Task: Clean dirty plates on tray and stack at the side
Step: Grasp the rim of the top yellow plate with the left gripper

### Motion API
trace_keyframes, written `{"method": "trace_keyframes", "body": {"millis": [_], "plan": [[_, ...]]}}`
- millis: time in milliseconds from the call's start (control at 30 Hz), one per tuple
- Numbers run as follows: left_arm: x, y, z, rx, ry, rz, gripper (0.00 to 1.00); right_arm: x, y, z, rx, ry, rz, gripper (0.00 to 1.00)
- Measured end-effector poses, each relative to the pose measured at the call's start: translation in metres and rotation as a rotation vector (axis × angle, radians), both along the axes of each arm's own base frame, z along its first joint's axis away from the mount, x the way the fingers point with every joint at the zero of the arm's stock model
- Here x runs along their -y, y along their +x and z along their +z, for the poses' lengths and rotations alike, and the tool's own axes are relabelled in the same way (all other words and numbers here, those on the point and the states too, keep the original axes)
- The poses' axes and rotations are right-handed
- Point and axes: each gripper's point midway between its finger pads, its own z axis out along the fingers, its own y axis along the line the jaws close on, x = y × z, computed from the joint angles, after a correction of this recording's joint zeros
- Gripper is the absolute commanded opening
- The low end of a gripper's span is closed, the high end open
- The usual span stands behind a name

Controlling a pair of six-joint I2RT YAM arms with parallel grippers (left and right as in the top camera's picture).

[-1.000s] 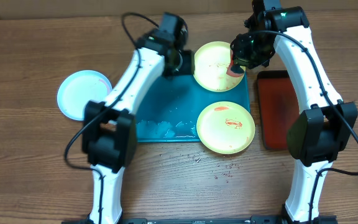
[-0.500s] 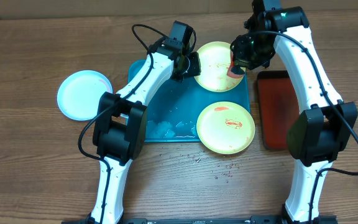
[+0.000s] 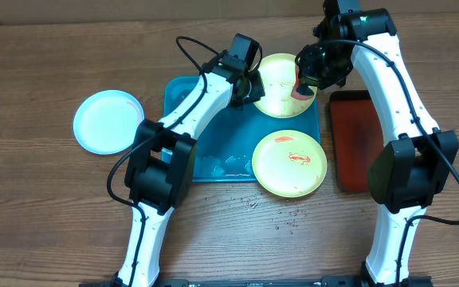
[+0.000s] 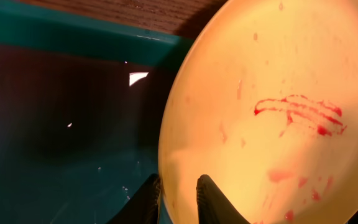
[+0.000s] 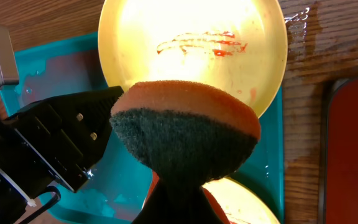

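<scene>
Overhead, L tool (image 3: 252, 86) reached far plate (image 3: 276, 92); astride rim

1. Robotics lab bench, by the look of it.
2. Two white robot arms, left arm (image 3: 183, 119) and right arm (image 3: 398, 88), trailing loose black cables (image 3: 183, 46) over a wood-grain worktop (image 3: 38, 223).
3. Staged dishwashing props: plastic plates (image 3: 289, 163), turquoise tray (image 3: 229, 137), sponge (image 5: 185, 137).

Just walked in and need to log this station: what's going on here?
Two robot arms are washing dishes. The left gripper straddles the rim of the far pale yellow-green round plastic plate on the large turquoise plastic tray; whether it is clamped is unclear. The right gripper holds an orange-and-green sponge over that sauce-smeared plate. A second smeared yellow-green plate waits at the tray's near right corner, and a pale blue-white plate lies on the wooden table left of the tray.
</scene>
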Motion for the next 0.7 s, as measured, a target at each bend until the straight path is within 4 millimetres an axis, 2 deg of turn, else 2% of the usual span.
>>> {"method": "trace_keyframes", "body": {"millis": [267, 400, 467, 700], "plan": [[-0.004, 0.001, -0.003, -0.005, 0.013, 0.056, 0.18, 0.0, -0.002, 0.0, -0.007, -0.001, 0.0, 0.04], [-0.006, -0.003, -0.018, -0.042, 0.024, 0.071, 0.04, 0.0, -0.002, 0.0, -0.007, -0.001, 0.0, 0.04], [-0.006, -0.003, -0.025, -0.052, 0.025, 0.076, 0.04, 0.0, -0.002, 0.0, -0.007, -0.001, 0.0, 0.04], [-0.015, 0.005, -0.022, -0.019, 0.061, 0.098, 0.04, 0.0, -0.002, 0.0, -0.007, -0.001, 0.0, 0.04]]}}
